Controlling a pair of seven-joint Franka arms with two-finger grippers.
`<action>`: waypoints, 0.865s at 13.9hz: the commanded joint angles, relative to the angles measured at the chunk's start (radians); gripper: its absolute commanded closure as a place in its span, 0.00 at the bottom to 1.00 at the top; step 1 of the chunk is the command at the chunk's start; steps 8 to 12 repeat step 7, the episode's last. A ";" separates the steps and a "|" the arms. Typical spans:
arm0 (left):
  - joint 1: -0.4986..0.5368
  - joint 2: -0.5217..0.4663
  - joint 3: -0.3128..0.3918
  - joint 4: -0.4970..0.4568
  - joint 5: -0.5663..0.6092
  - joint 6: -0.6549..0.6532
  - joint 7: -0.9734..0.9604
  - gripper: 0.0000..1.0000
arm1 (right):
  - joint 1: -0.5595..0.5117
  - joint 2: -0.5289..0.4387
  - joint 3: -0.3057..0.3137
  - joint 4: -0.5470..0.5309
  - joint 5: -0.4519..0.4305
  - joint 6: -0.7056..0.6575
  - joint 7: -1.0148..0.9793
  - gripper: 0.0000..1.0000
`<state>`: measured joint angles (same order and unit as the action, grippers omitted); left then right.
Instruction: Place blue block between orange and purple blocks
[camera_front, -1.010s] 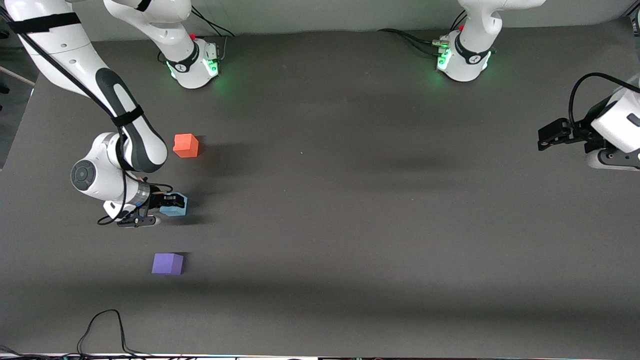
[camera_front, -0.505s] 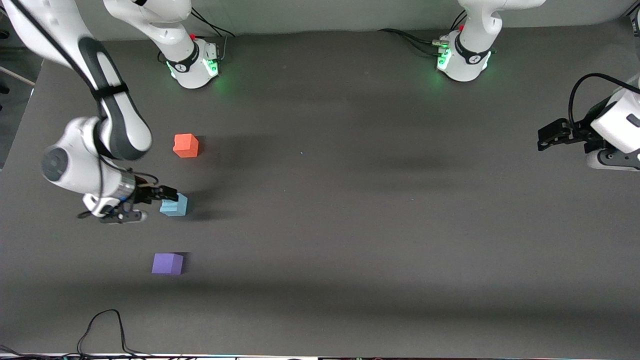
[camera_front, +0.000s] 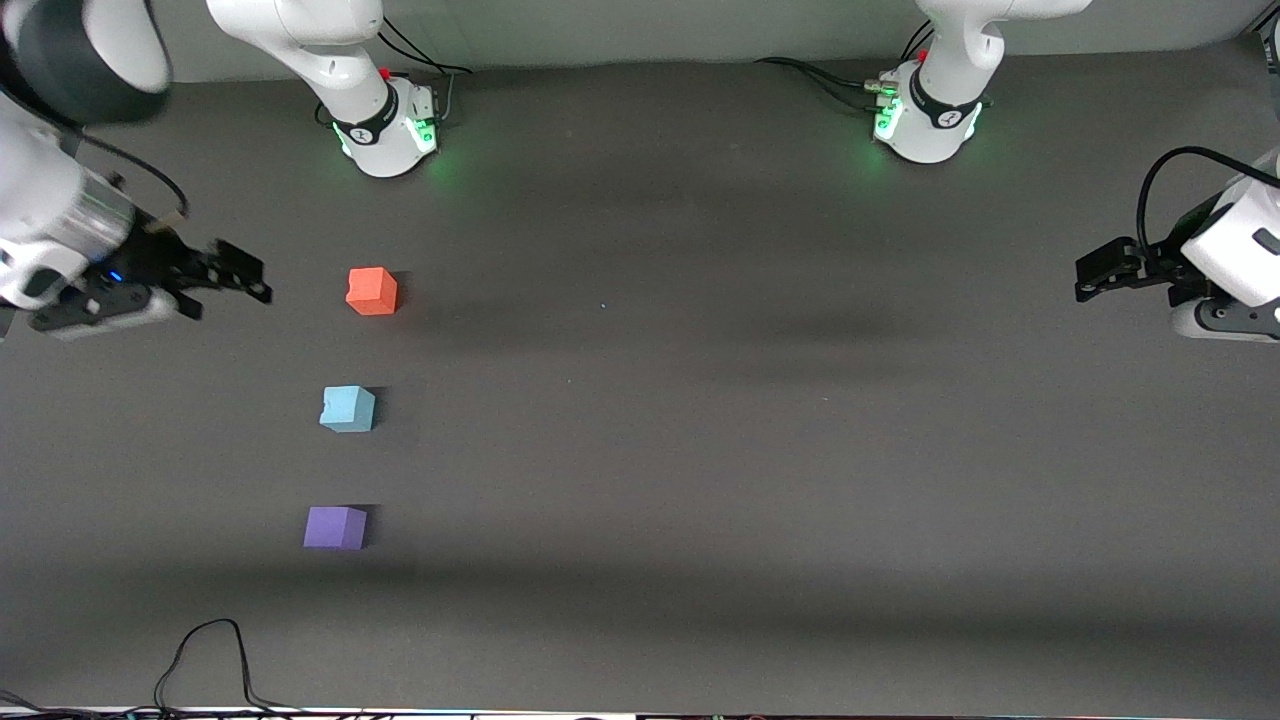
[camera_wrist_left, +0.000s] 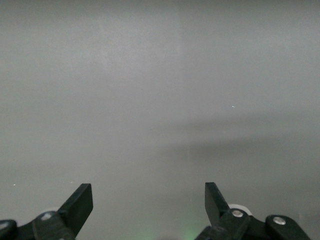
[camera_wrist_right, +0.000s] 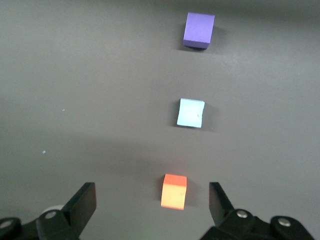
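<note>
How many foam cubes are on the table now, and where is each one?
3. The orange-red foam cube lies farthest from the front camera, the violet-purple foam cube nearest, and the light sky-blue foam cube between them, all toward the right arm's end. None seems hidden.

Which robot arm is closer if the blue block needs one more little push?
The right one, probably. Its open hand is up near the orange block, at the blocks' end of the table. The blue block lies free between orange and purple block. The left hand waits at the table's left-arm end.
</note>
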<state>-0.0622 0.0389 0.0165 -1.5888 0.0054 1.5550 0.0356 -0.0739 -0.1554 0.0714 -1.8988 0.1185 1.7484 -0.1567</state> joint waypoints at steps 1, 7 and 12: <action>-0.010 -0.002 0.003 0.003 0.008 -0.001 -0.017 0.00 | 0.124 0.040 -0.100 0.075 -0.057 -0.044 -0.023 0.00; -0.010 -0.002 0.003 0.003 0.008 -0.001 -0.017 0.00 | 0.327 0.053 -0.289 0.112 -0.071 -0.044 -0.001 0.00; -0.010 -0.002 0.003 0.003 0.008 -0.001 -0.017 0.00 | 0.327 0.053 -0.289 0.112 -0.071 -0.044 -0.001 0.00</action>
